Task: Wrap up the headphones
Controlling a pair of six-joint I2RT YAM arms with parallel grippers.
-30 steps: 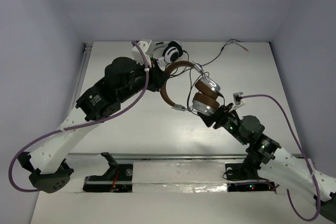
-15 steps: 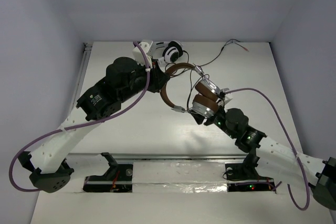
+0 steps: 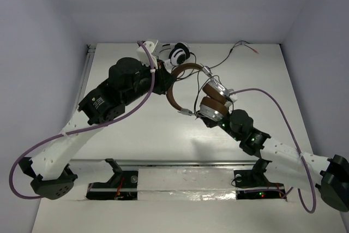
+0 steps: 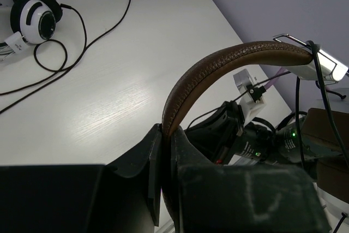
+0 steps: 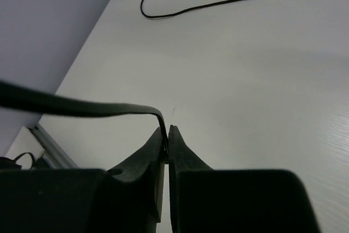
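Brown headphones (image 3: 214, 103), one; left end effector (image 4: 166, 135) pinches headband (image 4: 218, 64), right end effector (image 5: 166, 133) cable (image 5: 82, 107).

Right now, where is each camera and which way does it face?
Top external: above and behind, looking down on the table; both arms show.
Left wrist: on the left arm, facing the white headphones; left gripper clamps the headband.
Right wrist: on the right arm, facing across the table; right gripper pinches the cable.
Shared: top and left wrist both show headband and white headphones.
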